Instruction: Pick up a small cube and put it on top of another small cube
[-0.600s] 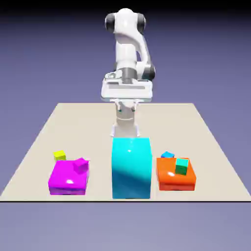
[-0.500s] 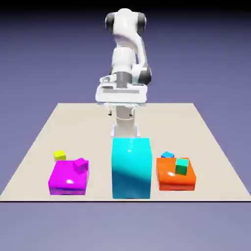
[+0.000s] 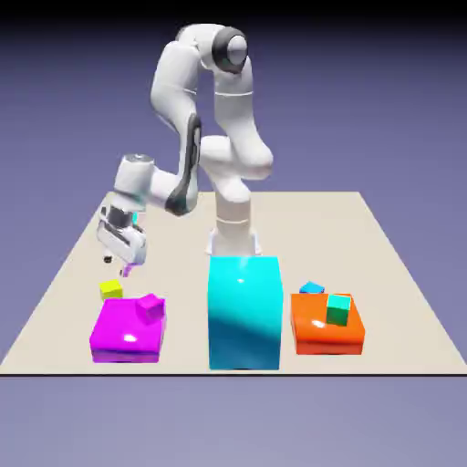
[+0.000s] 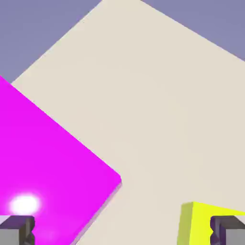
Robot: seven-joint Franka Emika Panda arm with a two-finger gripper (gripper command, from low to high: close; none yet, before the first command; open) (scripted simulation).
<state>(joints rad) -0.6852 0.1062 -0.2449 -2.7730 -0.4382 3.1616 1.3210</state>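
One lime cube (image 3: 111, 289) — just below open gripper (image 3: 121, 265).

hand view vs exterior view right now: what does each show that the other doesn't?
Only the hand view: the grey fingertips close up, set wide apart with nothing between them.
Only the exterior view: the tall cyan block, the orange block with a teal cube, a blue cube, the small magenta cube, the arm.
Both: the lime cube, the flat magenta block, the table, the gripper.
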